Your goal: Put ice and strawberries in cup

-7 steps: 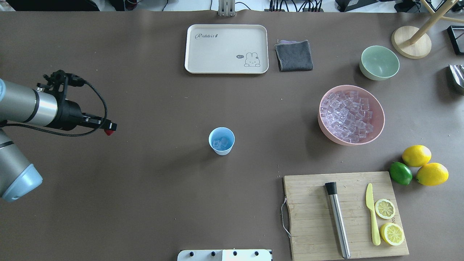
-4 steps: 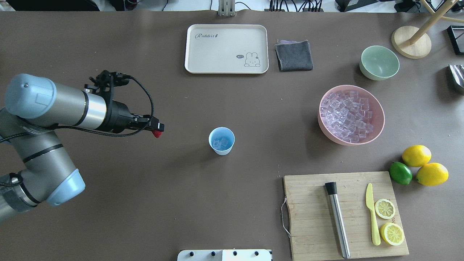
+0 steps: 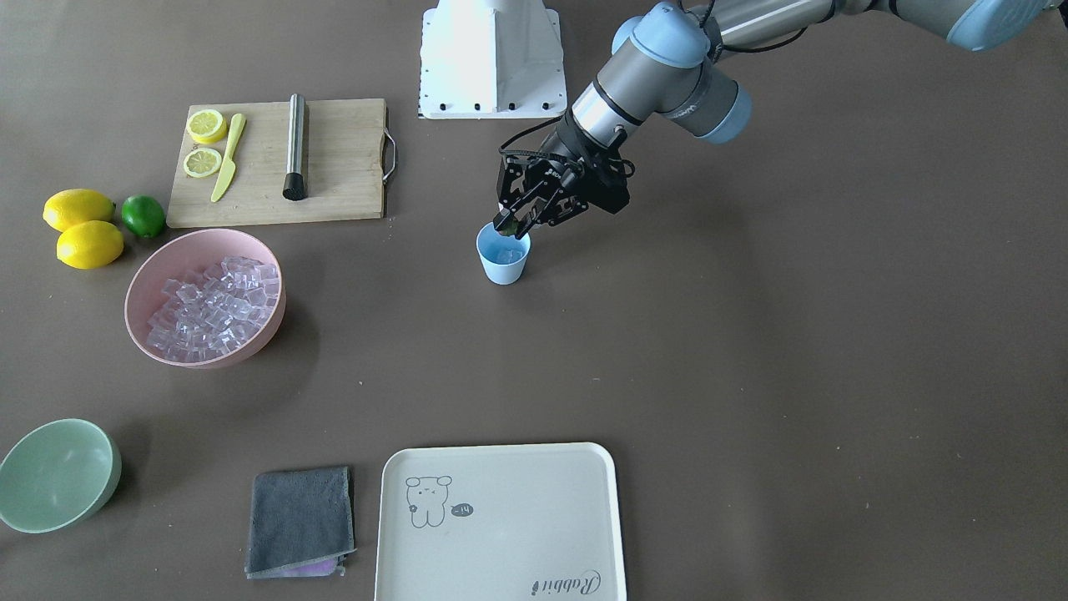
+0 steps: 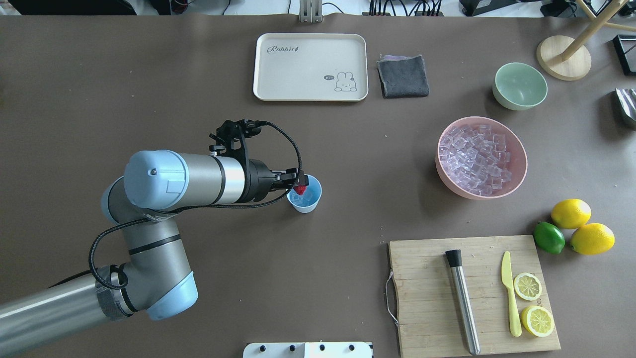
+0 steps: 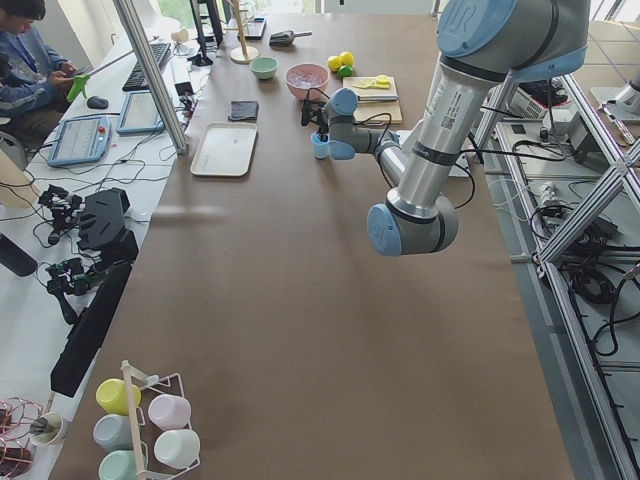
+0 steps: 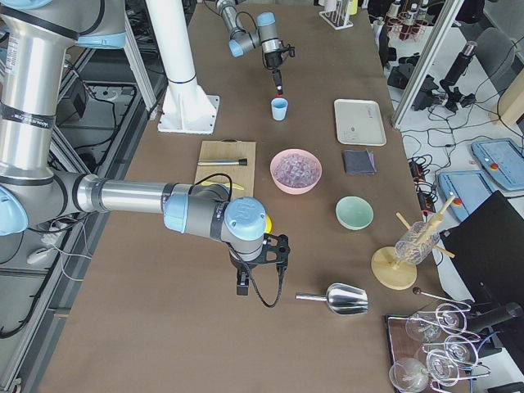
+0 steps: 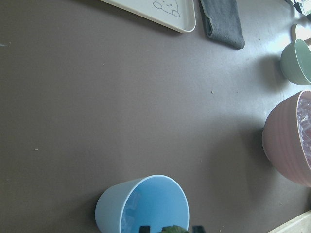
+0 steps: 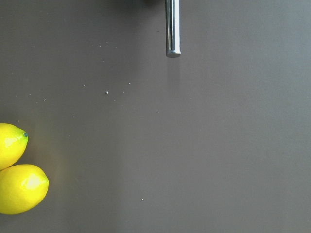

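The light blue cup (image 4: 309,201) stands mid-table with a few clear ice cubes (image 4: 306,197) inside; it also shows in the front view (image 3: 503,262) and the left wrist view (image 7: 116,211). My left gripper (image 4: 299,188) is starting to open on the small red strawberry (image 4: 300,190) and has it over the cup's left rim. The berry's green top (image 7: 175,229) shows at the bottom of the left wrist view, just above the cup's opening. More ice (image 4: 474,158) fills the pink bowl (image 4: 519,171). My right gripper (image 6: 243,284) shows only in the exterior right view; I cannot tell its state.
A cream tray (image 4: 310,67) and grey cloth (image 4: 403,75) lie at the back. A pale green bowl (image 4: 519,85), two lemons (image 4: 570,213), a lime (image 4: 549,237) and a cutting board (image 4: 427,298) with muddler, knife and lemon halves lie on the right.
My left arm has swept right across the table with the strawberry, from the far left to over the cup's rim. The cup and bowls have not moved.
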